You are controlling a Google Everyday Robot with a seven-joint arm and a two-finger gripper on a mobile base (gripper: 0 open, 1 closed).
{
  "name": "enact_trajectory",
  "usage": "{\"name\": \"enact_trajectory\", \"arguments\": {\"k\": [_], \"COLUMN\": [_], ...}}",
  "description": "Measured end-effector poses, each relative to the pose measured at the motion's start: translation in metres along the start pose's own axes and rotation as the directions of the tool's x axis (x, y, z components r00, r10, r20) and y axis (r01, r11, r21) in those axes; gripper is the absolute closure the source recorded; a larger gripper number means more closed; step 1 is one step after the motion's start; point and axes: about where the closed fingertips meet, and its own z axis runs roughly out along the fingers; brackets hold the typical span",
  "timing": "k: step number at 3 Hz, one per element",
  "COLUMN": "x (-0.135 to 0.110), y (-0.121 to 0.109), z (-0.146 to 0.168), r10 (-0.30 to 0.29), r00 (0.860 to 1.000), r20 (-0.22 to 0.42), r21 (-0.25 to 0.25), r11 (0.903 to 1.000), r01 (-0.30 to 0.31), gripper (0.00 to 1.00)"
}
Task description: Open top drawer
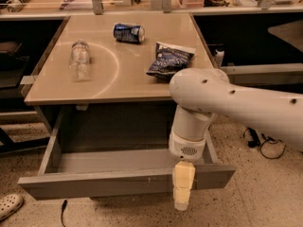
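Observation:
The top drawer is pulled far out from under the beige table; its grey front faces me and its shallow grey tray lies open and bare. My gripper hangs from the white arm and points down, in front of the right part of the drawer front. Its pale fingers overlap the drawer's top edge and reach below it. The two lower drawer fronts are out of view.
On the tabletop lie a clear plastic bottle at left, a blue can at the back and a dark chip bag at right. A white shoe and cables lie on the speckled floor.

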Motion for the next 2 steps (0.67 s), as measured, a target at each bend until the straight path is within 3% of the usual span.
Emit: {"name": "enact_trajectory", "arguments": {"k": [1, 2], "x": [0.007, 0.015], "y": [-0.002, 0.002], "z": [0.036, 0.056], "r10": [0.015, 0.010], "r00": [0.997, 0.992], "r20": [-0.074, -0.124], "r21": [-0.090, -0.149], "r11": [0.9957, 0.9883], "r01": [-0.022, -0.029], "gripper": [0.00, 0.00]}}
